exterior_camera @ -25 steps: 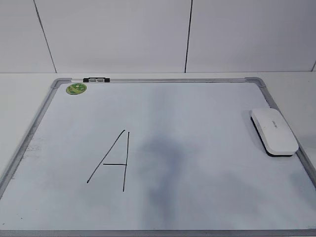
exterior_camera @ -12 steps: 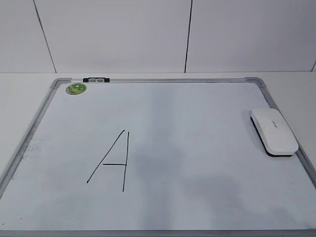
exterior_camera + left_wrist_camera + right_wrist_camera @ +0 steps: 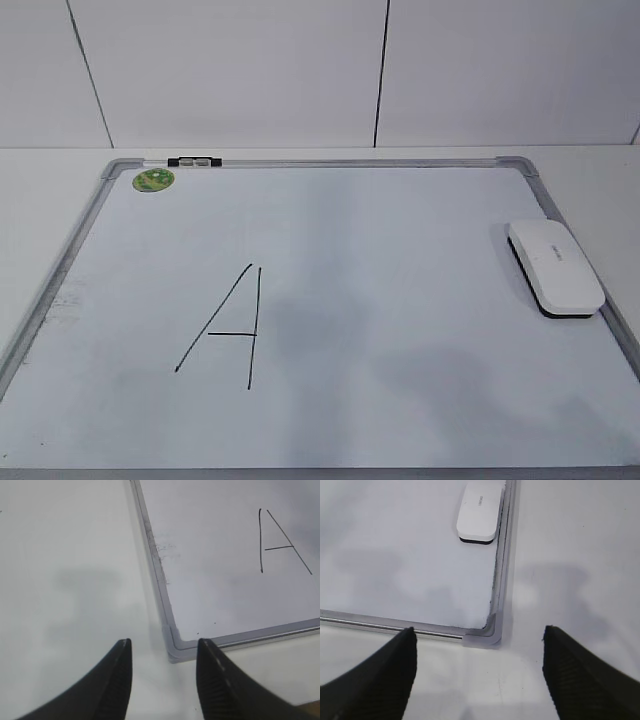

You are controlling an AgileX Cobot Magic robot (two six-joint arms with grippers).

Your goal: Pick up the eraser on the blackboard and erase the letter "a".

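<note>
The blackboard (image 3: 400, 230) lies flat, a white board with a grey frame. The white eraser (image 3: 555, 266) rests on it at the right edge, felt side down. The only letter I see is a large angular capital "A" (image 3: 225, 330); no small lowercase "a" shows in any view. My left gripper (image 3: 164, 647) is open and empty, above the table by the board's near left corner (image 3: 175, 647). My right gripper (image 3: 479, 629) is open and empty, above the near right corner, with the eraser (image 3: 480, 511) well ahead of it. Neither gripper shows in the exterior view.
A round green sticker (image 3: 154, 180) sits at the board's far left corner, with a small black clip (image 3: 195, 160) on the far frame next to it. White table surrounds the board, and a white wall stands behind it.
The dark shadow across the middle of the board has faded and slid toward the near edge. The eraser and the capital "A" have not moved.
</note>
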